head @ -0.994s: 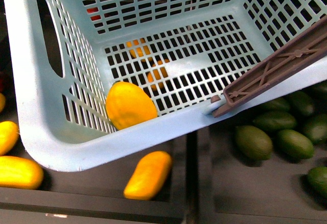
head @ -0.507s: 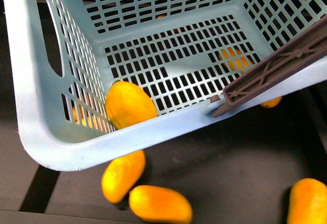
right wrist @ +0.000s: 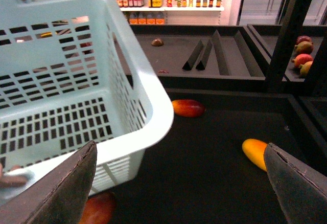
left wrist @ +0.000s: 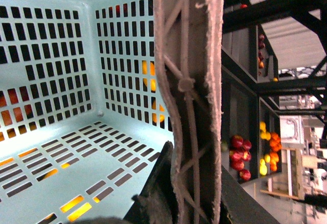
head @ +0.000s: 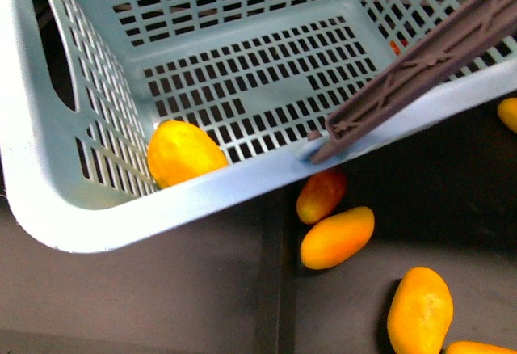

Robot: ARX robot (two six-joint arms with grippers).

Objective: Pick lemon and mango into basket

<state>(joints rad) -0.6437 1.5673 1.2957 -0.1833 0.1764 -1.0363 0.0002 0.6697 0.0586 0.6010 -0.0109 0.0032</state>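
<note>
Left tool (left wrist: 176, 198) gripped the handle (head: 420, 63), holding the basket (head: 161, 208) tilted, so the lemon (head: 184, 153) lay in its low corner; right tool (right wrist: 179, 193) gaped empty above a mango (head: 337, 238) on the shelf (head: 161, 289).

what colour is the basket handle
Brown: the handle is a ribbed brown strip, clearest in the front view.

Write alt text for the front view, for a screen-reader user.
A light aqua slotted basket fills most of the frame, with one yellow lemon resting on its floor in the near left corner. Its brown ribbed handle crosses the right side. Below the rim, several yellow-orange mangoes lie on a dark shelf.
</note>
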